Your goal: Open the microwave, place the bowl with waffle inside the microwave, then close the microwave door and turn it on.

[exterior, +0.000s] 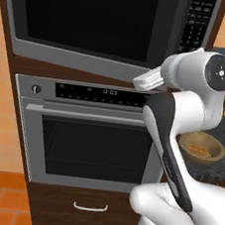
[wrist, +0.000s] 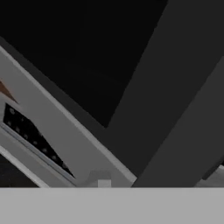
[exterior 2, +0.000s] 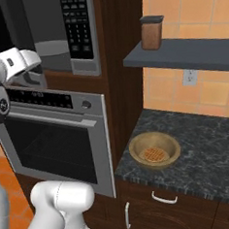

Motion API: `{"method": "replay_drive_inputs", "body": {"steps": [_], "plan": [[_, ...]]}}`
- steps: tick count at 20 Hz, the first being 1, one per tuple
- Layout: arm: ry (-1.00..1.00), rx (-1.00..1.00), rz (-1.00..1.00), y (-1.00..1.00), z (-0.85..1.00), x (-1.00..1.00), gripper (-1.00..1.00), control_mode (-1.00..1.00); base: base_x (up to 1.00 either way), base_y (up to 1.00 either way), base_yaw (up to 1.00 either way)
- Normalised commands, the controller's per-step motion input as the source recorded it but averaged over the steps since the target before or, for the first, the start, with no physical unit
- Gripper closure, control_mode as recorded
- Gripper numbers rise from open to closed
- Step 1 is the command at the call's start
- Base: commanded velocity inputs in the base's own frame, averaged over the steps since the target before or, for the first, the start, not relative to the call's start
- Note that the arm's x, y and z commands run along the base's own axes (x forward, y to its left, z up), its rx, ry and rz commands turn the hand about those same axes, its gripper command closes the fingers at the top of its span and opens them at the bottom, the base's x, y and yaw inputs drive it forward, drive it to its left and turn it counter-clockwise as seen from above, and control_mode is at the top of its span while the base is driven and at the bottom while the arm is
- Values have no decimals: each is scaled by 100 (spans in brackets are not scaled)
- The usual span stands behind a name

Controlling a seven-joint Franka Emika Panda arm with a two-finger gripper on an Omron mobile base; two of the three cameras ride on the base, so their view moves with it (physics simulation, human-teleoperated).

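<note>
My pincer hangs just under the lower right corner of the microwave door, level with the strip between the microwave and the steel oven below it. Its fingertips are hidden against that edge, so I cannot tell how wide they stand or whether they touch anything; I see nothing carried in them. From the right side the grey turntable shows past the door's edge, so I judge the door is already swung out somewhat on its left hinge, though the angle is hard to read. The door's dark bar handle runs vertically, just above my pincer and a little to its right, beside the keypad. The bowl with waffle sits upright on the dark stone counter, to the right of the oven, lower than my pincer and well apart from it. If the door needs more swing, the push goes leftward and toward me along its free edge. If it is wide enough, my reach must go down and to the right, clear of the oven's corner, to the bowl's rim.
</note>
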Motion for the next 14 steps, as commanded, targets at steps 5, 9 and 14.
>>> {"method": "replay_drive_inputs", "body": {"steps": [5,9,14], "plan": [[0,-27,0,100,-46,-52,100,-100,0,0,0],[0,-26,0,100,-45,-43,100,-100,0,0,0],[0,-23,0,100,-43,-28,100,-100,0,0,0]]}}
